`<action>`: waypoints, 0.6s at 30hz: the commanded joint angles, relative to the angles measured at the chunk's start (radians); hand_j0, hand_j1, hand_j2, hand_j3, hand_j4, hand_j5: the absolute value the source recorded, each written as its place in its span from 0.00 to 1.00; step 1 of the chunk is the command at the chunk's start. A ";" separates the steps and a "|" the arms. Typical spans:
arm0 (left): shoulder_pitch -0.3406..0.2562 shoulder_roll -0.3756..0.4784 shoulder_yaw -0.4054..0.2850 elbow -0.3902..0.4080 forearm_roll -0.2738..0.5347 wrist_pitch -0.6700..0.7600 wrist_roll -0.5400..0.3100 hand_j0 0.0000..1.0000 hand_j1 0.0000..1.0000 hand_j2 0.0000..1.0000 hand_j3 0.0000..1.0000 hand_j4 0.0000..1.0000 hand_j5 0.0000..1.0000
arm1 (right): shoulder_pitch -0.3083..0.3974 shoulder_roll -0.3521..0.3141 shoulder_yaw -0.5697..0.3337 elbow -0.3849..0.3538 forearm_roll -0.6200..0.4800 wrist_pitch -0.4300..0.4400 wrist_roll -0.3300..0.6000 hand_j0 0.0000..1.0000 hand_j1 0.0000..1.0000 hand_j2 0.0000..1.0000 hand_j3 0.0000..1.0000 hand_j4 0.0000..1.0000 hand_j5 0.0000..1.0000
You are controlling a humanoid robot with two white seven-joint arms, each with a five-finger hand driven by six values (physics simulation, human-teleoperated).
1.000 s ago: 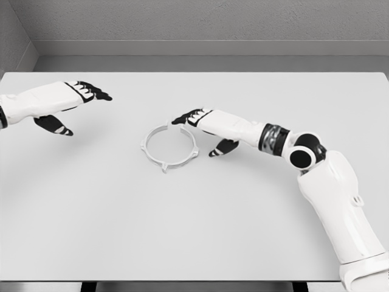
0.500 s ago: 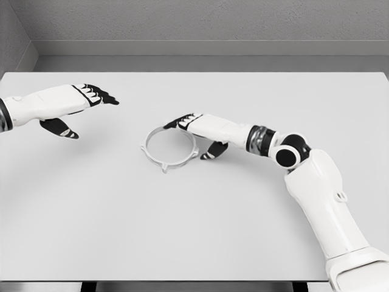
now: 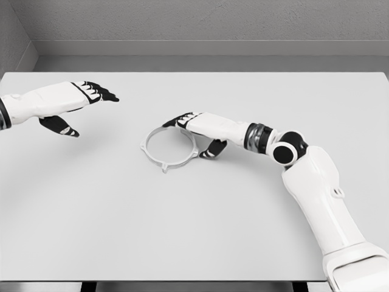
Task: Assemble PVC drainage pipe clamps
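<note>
A white ring-shaped pipe clamp (image 3: 169,146) with small lugs lies flat near the middle of the white table (image 3: 194,213). My right hand (image 3: 193,135) sits at the ring's right side, black fingertips (image 3: 173,120) over its upper right rim and the thumb (image 3: 211,149) just outside its right lug. Its fingers are spread and do not close on the ring. My left hand (image 3: 78,108) hovers at the far left, well away from the clamp, fingers stretched out and holding nothing.
The grey back wall (image 3: 194,24) rises behind the table's far edge. The table's front edge (image 3: 194,281) runs along the bottom of the view.
My right hand has crept left until its fingertips overlap the ring's upper right rim. The left hand drifted slightly to the right. The clamp has barely moved.
</note>
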 commanded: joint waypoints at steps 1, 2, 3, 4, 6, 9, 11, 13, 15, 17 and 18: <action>-0.002 0.001 -0.001 -0.001 0.015 0.002 0.001 1.00 1.00 1.00 1.00 1.00 1.00 | 0.000 0.009 0.000 0.011 -0.005 0.002 -0.001 1.00 1.00 1.00 1.00 1.00 1.00; -0.002 0.002 0.001 -0.001 0.017 0.002 0.001 1.00 1.00 1.00 1.00 1.00 1.00 | 0.000 0.009 0.001 0.011 -0.005 0.002 -0.001 1.00 1.00 1.00 1.00 1.00 1.00; -0.002 0.002 0.001 -0.001 0.017 0.002 0.001 1.00 1.00 1.00 1.00 1.00 1.00 | 0.000 0.009 0.001 0.012 -0.005 0.002 -0.001 1.00 1.00 1.00 1.00 1.00 1.00; -0.002 0.002 -0.001 -0.001 0.017 0.002 0.001 1.00 1.00 1.00 1.00 1.00 1.00 | -0.002 0.010 0.000 0.012 -0.005 0.002 -0.001 1.00 1.00 1.00 1.00 1.00 1.00; 0.000 0.001 -0.001 -0.001 0.017 0.002 0.001 1.00 1.00 1.00 1.00 1.00 1.00 | -0.006 0.013 0.000 0.012 -0.005 0.002 -0.001 1.00 1.00 1.00 1.00 1.00 1.00; -0.002 0.001 -0.002 -0.002 0.027 0.002 0.001 1.00 1.00 1.00 1.00 1.00 1.00 | -0.012 0.016 0.000 0.024 -0.007 0.002 -0.001 1.00 1.00 1.00 1.00 1.00 1.00; -0.002 0.001 -0.002 -0.002 0.030 0.002 0.001 1.00 1.00 1.00 1.00 1.00 1.00 | -0.012 0.024 0.000 0.032 -0.008 0.002 -0.001 1.00 1.00 1.00 1.00 1.00 1.00; -0.002 0.001 -0.004 -0.002 0.030 0.002 0.001 1.00 1.00 1.00 1.00 1.00 1.00 | -0.023 0.026 -0.002 0.040 -0.008 0.002 -0.001 1.00 1.00 1.00 1.00 1.00 1.00; 0.000 0.001 -0.004 -0.002 0.030 0.002 0.001 1.00 1.00 1.00 1.00 1.00 1.00 | -0.023 0.026 -0.002 0.040 -0.008 0.002 -0.001 1.00 1.00 1.00 1.00 1.00 1.00; -0.002 0.001 -0.004 -0.002 0.030 0.002 0.001 1.00 1.00 1.00 1.00 1.00 1.00 | -0.021 0.018 -0.007 0.040 -0.008 0.002 -0.001 1.00 1.00 1.00 1.00 1.00 1.00; 0.000 0.001 -0.004 -0.002 0.030 0.002 0.001 1.00 1.00 1.00 1.00 1.00 1.00 | -0.021 0.016 -0.010 0.040 -0.008 0.002 -0.001 1.00 1.00 1.00 1.00 1.00 1.00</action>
